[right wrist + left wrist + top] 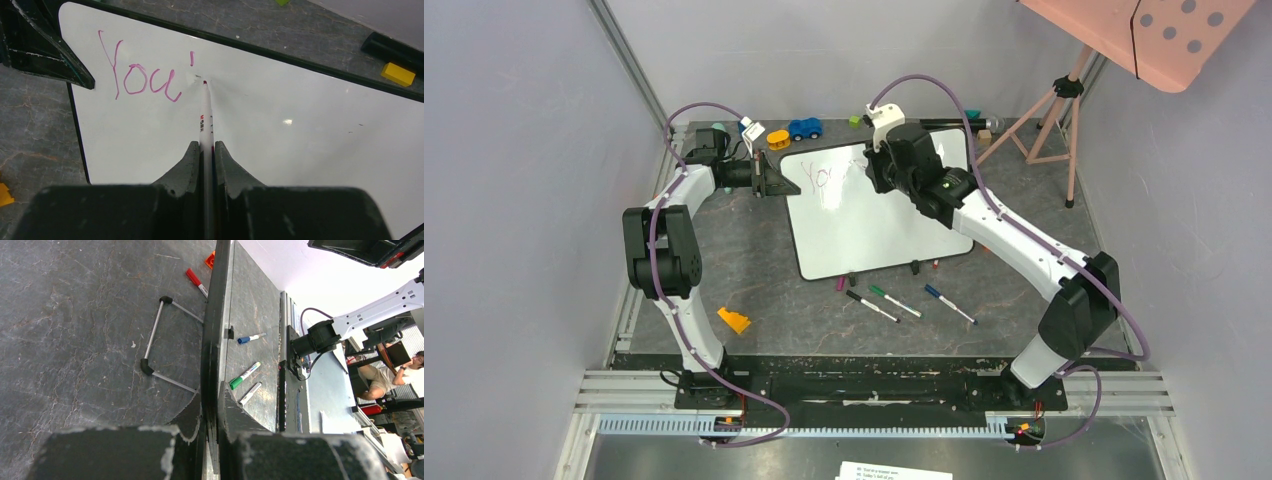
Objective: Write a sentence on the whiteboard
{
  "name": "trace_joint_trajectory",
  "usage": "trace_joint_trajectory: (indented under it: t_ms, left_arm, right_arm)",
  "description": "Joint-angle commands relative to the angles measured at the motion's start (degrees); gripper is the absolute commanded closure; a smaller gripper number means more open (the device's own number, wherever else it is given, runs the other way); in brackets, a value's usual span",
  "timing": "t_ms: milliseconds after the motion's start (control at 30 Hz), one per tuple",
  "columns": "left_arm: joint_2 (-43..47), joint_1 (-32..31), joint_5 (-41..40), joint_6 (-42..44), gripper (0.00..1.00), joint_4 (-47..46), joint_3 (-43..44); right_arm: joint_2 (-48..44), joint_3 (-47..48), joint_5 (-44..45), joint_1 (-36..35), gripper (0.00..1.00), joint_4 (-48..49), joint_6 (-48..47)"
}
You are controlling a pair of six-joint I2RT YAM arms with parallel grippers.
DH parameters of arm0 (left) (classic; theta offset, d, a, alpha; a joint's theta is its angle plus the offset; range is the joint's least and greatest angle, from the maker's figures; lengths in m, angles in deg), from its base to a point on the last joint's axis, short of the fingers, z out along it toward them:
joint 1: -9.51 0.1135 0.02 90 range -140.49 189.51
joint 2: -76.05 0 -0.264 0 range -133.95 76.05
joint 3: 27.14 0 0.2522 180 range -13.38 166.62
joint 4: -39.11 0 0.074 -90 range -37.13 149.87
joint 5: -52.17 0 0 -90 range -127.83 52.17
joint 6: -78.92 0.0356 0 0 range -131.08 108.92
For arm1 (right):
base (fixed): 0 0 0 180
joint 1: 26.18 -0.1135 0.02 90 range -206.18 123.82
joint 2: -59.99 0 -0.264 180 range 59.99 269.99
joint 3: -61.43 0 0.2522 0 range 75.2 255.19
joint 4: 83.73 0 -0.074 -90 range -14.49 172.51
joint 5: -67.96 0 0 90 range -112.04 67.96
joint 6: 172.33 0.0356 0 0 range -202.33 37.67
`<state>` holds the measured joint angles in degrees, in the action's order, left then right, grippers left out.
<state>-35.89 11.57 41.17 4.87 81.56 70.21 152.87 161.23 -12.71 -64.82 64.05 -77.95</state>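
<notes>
Whiteboard (864, 230): far centre of counter.
Left gripper (210, 400): clamped on the whiteboard's left edge.
Right gripper (205, 150): closed on marker (205, 115), with the tip meeting the whiteboard just right of the sentence (142, 80), which so far reads "You'".
Blank writing surface runs toward counter's right edge.

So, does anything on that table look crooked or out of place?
The whiteboard lies askew, turned out of line with the table edges, its edge clamped in the left pincer. Three markers lie loose before it at different angles, beside what looks like a stray pink cap. Nothing looks spilled or broken.
</notes>
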Motion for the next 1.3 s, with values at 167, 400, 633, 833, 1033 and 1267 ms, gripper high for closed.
trace_joint_trajectory:
  t_ms: [167, 400, 633, 833, 1033, 1267]
  left_arm:
    - [-2.44, -3.56, -15.53, 10.74, 0.98, 1.48, -1.98]
    - [-2.44, -3.56, -15.54, 10.84, 0.98, 1.46, -2.12]
    - [-2.48, -3.61, -15.52, 10.78, 0.98, 1.46, -2.1]
    - [-2.49, -3.64, -15.54, 10.79, 0.98, 1.46, -2.12]
    - [-2.38, -3.63, -15.54, 10.82, 0.98, 1.46, -2.05]
    - [-2.44, -3.65, -15.54, 10.81, 0.98, 1.46, -2.12]
  right_arm:
    - [0.29, 1.23, -0.84, -0.22, 1.0, 3.08, -1.45]
    - [0.86, 1.15, -1.24, -0.23, 1.0, 3.38, -1.78]
    - [2.04, 0.97, -0.93, -0.23, 1.0, 3.54, -1.92]
    - [2.86, 0.88, 0.22, -0.29, 1.0, 2.85, -2.18]
    - [2.48, 0.97, 3.81, -0.12, 1.0, 2.12, -2.36]
    - [2.53, 1.59, 4.17, -0.07, 1.0, 2.02, -2.54]
